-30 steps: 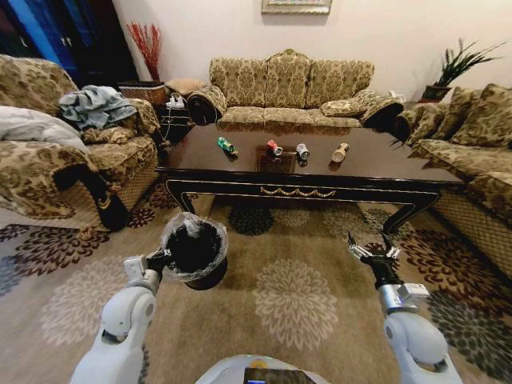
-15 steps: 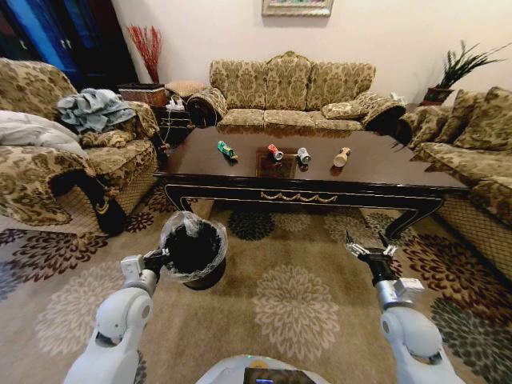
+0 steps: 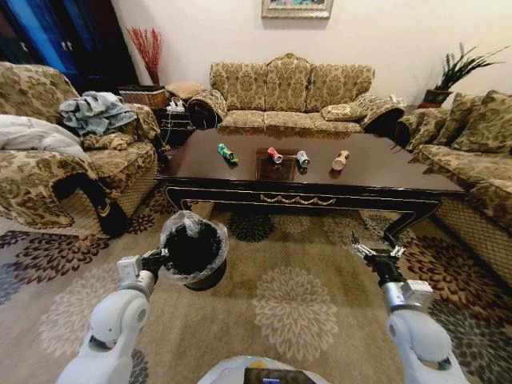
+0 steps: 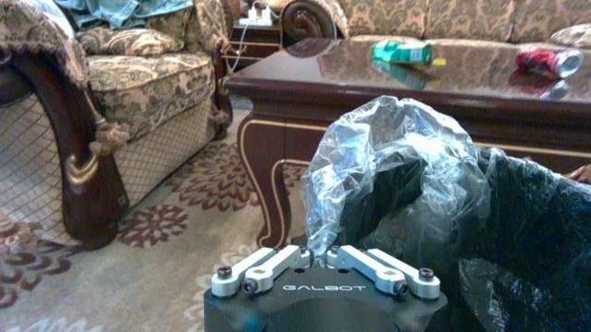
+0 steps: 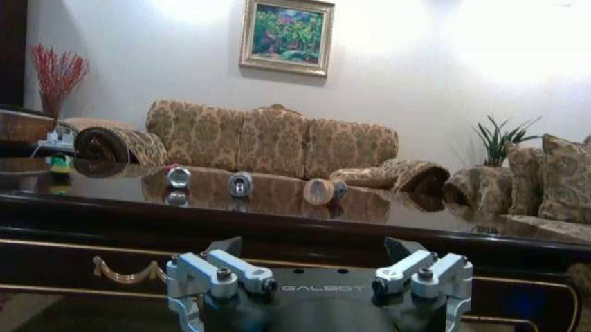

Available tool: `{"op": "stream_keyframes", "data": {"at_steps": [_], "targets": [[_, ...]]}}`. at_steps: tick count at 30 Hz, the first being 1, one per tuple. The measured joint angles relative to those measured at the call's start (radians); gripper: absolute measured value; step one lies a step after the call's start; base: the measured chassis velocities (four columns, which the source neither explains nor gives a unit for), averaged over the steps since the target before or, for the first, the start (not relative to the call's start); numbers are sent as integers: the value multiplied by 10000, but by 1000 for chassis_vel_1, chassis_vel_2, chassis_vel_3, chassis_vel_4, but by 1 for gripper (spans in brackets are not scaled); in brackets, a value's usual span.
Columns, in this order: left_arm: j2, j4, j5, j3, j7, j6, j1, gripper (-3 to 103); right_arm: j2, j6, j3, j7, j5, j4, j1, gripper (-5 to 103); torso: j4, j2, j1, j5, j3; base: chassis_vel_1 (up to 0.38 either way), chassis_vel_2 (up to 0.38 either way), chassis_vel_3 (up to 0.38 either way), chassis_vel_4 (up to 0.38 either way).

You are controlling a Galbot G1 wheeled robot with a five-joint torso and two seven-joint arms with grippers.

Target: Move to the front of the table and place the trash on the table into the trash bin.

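**Bin in left grip, trash on far table**

Left gripper (image 4: 325, 257) clenched on the clear liner bag (image 4: 392, 166) at the rim of the black trash bin (image 3: 193, 253), near-left on the carpet. Bin interior dark; contents not discernible. Right gripper (image 3: 377, 252) spread wide, holding nothing. On the table (image 3: 376, 172) beyond: green bottle (image 3: 227, 153), red can (image 3: 274, 154), silver can (image 3: 303, 158), tan bottle (image 3: 340, 160), left to right.
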Motion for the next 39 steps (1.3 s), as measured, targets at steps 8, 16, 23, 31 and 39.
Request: {"op": "stream_keyframes", "data": {"at_steps": [8,16,23,31,39], "targets": [[-30,-66,141,-70,680,-263,-125,3,261,-724,-289,-23,-291,89,385,100,1,388,127,0,267,0,0,0,0],[66,12,174,43,801,-397,-285,3,-329,-1106,-445,93,-354,272,525,100,0,678,224,0,458,0,0,0,0],[116,-13,184,-122,962,-767,-61,3,-487,-1075,-457,101,-299,418,610,100,1,970,328,1,644,0,0,0,0],[-82,-206,218,-4,843,-637,-190,3,-595,-1092,-338,153,-2,759,388,100,-2,1288,448,-1,842,0,0,0,0],[-231,-414,179,-8,746,-537,-113,3,-950,-1378,-336,151,620,662,649,100,1,1612,571,1,1047,0,0,0,0]]}}
